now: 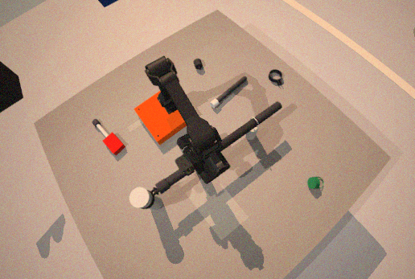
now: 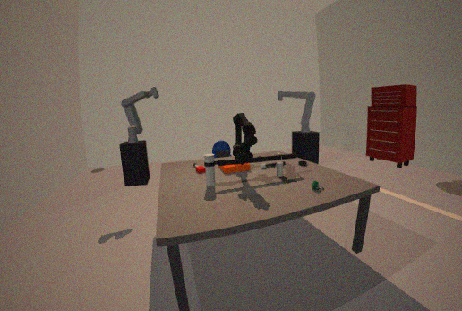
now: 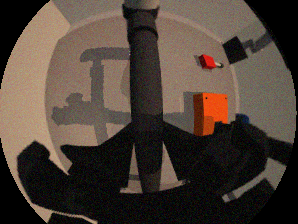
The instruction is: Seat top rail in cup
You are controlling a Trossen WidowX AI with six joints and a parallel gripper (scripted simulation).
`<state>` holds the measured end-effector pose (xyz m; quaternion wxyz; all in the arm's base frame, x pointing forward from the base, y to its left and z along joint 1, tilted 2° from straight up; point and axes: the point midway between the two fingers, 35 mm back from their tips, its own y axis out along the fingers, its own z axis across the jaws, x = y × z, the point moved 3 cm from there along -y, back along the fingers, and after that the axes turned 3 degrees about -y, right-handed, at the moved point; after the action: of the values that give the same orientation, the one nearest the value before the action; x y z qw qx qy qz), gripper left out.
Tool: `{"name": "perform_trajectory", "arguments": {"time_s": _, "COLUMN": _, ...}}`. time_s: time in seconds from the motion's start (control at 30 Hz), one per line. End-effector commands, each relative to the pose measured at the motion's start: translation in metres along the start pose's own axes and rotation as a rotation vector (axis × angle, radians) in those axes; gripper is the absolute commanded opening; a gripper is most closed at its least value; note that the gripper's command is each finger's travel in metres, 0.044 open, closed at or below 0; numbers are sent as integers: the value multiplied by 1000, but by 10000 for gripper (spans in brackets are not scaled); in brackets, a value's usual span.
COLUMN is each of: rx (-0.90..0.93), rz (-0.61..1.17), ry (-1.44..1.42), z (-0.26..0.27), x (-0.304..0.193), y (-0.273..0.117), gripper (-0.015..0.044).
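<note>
Reaching down over table | hand closed on rail
</note>
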<state>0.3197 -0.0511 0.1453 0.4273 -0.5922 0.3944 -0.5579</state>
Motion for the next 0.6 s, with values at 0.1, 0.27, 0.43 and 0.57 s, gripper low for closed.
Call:
{"name": "perform_trajectory", "arguments": {"time_s": 0.1, "rx": 2, "rz": -18, "ry": 0, "z": 0, "x": 9, "y": -2, "gripper": 0}}
{"name": "perform_trajectory", "arguments": {"time_s": 0.27, "rx": 2, "rz": -18, "ry": 0, "z": 0, "x": 10, "y": -2, "gripper": 0}}
{"name": "perform_trajectory", "arguments": {"time_s": 0.43, "rx": 2, "rz": -18, "ry": 0, "z": 0, "x": 12, "y": -3, "gripper": 0}}
{"name": "perform_trajectory", "arguments": {"time_s": 0.57, "rx": 2, "rz": -18, "ry": 0, "z": 0, "x": 13, "y": -3, "gripper": 0}}
